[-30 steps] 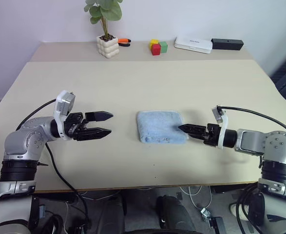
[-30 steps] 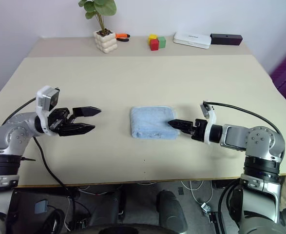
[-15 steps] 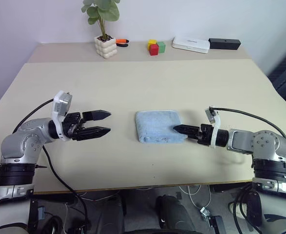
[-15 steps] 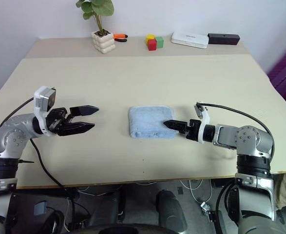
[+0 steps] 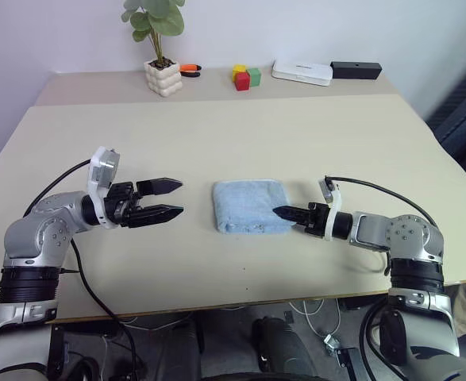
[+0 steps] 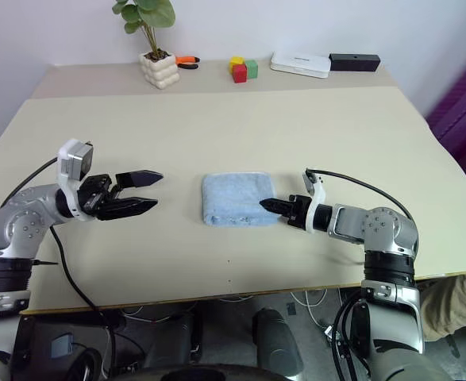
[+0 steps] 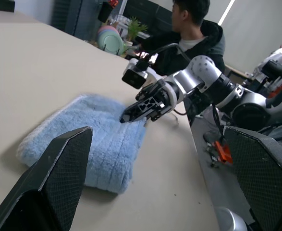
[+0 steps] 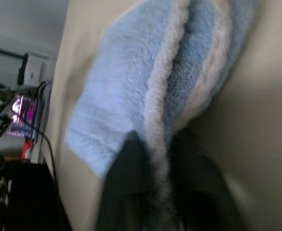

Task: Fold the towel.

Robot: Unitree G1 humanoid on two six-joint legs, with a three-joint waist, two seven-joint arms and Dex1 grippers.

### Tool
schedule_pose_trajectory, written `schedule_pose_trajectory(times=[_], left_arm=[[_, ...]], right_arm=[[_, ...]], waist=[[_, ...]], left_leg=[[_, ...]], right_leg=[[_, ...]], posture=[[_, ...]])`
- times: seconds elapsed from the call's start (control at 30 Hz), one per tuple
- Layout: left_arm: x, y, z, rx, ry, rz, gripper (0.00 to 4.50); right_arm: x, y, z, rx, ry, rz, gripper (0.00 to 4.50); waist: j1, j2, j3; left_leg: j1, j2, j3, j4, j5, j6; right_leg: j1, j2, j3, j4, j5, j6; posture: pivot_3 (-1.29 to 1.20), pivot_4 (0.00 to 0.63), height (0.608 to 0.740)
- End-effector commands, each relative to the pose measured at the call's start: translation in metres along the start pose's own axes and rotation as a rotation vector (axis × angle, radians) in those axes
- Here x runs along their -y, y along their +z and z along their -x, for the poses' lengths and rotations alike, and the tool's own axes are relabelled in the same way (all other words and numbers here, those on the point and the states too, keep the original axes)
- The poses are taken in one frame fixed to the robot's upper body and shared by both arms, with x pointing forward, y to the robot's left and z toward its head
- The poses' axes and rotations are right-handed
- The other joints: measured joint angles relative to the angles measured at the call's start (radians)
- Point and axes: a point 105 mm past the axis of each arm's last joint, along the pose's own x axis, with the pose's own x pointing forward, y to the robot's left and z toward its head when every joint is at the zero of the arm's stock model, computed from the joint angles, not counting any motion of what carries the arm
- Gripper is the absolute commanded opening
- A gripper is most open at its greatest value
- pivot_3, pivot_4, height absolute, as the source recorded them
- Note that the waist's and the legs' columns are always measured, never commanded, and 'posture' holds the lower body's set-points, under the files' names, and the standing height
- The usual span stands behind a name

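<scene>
One light blue towel [image 5: 248, 205], already folded into a thick pad, lies flat near the middle of the beige worktop [image 5: 296, 127], between the two hands. The right hand [image 5: 282, 212] reaches in low from the towel's right side, and its two black fingers [image 8: 126, 187] are pinched together on the towel's right edge; in the right wrist view a whitish hem runs down between them, so a layer of the cloth is caught in the grip, though how many layers cannot be made out. The left hand [image 5: 171, 198] hangs above the worktop well apart from the towel's left side, pointing toward it, its two fingers spread wide with nothing between them. In the left wrist view those fingers are cut off by the picture's edge, and a person [image 7: 193, 33] in dark clothing sits behind the right arm, partly hidden by it. Along the far edge of the worktop stand one potted plant [image 5: 157, 48] in a bumpy white pot, its upper leaves cut off, one small orange and black object [image 5: 190, 68] beside the pot that is too small to identify, three coloured blocks [image 5: 244, 76] in yellow, red and green touching one another, one flat white box [image 5: 302, 72] and one long black box [image 5: 356, 70]. The white box bears a dark mark that is too small to read.
</scene>
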Motion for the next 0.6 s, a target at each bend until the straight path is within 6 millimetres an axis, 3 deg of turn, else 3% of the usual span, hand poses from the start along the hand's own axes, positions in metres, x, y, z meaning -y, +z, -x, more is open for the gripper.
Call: schedule_pose_trajectory(times=[0.03,0.17,0.33,0.5,0.6], left_arm=[[0.005,0.009,0.001,0.032,-0.012,-0.036,4.5],[0.004,0.008,0.0,0.037,-0.005,-0.036,4.5],[0.002,0.009,-0.003,0.06,-0.003,-0.038,4.5],[-0.003,0.01,-0.009,0.083,0.002,-0.047,4.5],[-0.007,0.011,-0.012,0.101,0.008,-0.066,4.5]], right_arm=[[0.009,-0.004,0.0,-0.005,-0.026,-0.039,0.02],[0.0,0.015,0.008,0.077,0.028,-0.043,0.02],[-0.001,0.057,0.033,0.31,0.043,-0.082,0.02],[0.015,0.093,0.076,0.612,-0.09,-0.052,0.02],[0.027,0.111,0.113,0.825,-0.168,-0.119,0.02]], waist=[[0.001,0.0,0.0],[0.002,0.0,0.0],[0.005,0.002,0.001],[0.007,0.002,0.001],[0.007,0.002,0.002]], left_leg=[[0.0,0.0,0.0,0.001,0.0,0.0],[0.0,0.0,0.0,0.001,0.0,0.0],[-0.002,-0.001,0.0,0.001,0.0,0.0],[-0.002,-0.001,0.0,0.0,0.0,0.0],[-0.002,-0.001,0.0,0.0,0.0,0.0]], right_leg=[[0.0,0.0,0.0,0.0,-0.001,-0.002],[0.0,-0.001,0.0,0.0,-0.001,-0.002],[-0.001,-0.001,0.0,0.001,-0.001,-0.002],[-0.002,-0.001,0.0,0.001,0.0,0.001],[-0.002,-0.001,0.0,0.001,0.0,0.001]], posture=[[0.0,0.15,0.74],[0.0,0.15,0.74],[0.0,0.15,0.74],[0.0,0.15,0.74],[0.0,0.15,0.74]])
